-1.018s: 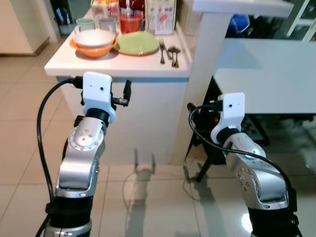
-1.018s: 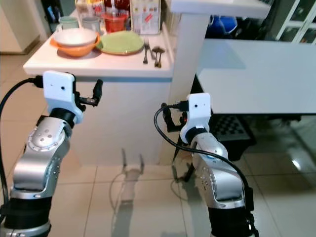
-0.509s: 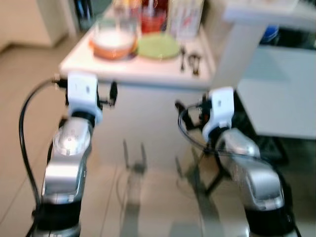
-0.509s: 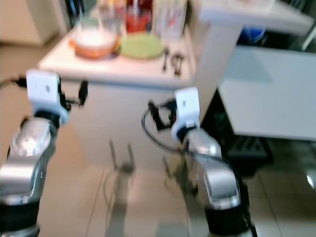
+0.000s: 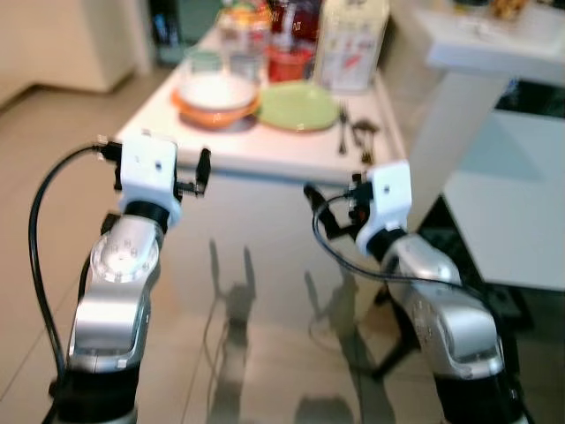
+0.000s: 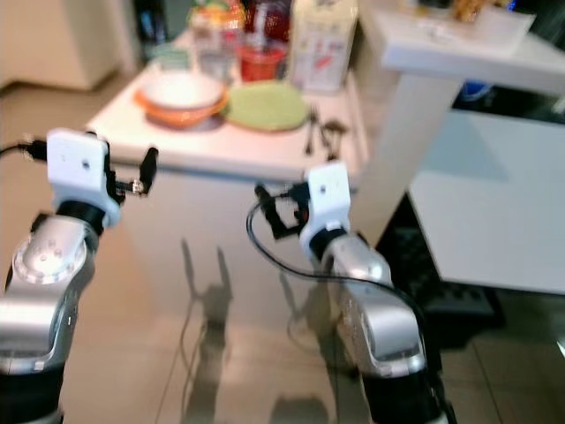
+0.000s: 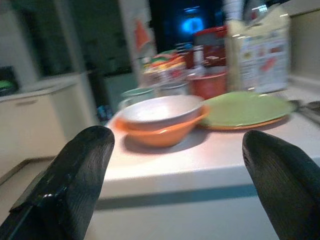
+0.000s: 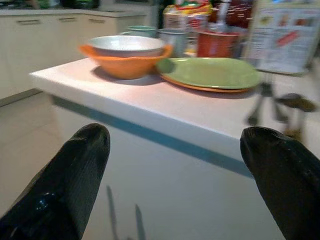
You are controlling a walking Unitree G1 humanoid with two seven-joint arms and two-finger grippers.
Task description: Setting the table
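On a white counter (image 5: 265, 159) ahead, a white bowl sits nested in an orange bowl (image 5: 216, 95). Beside them lies a green plate (image 5: 298, 106), with a fork (image 5: 342, 131) and a spoon (image 5: 363, 132) to its right. Behind stand two cups (image 5: 205, 62), a red cup (image 5: 290, 62) and a carton (image 5: 351, 42). Both arms are raised short of the counter's front edge. My left gripper (image 7: 177, 140) is open and holds nothing, facing the bowls (image 7: 160, 120). My right gripper (image 8: 175, 135) is also open and bare, facing the green plate (image 8: 210, 72).
A higher white ledge (image 5: 494, 44) rises right of the counter on a white post. A lower white table (image 5: 512, 203) stands at the right with dark clutter beneath it. Tiled floor (image 5: 35, 177) lies open to the left and in front of the counter.
The whole picture has shifted and blurred, so the camera moved; the counter now sits more central. Both arms keep the same raised pose, and the dishes have not moved.
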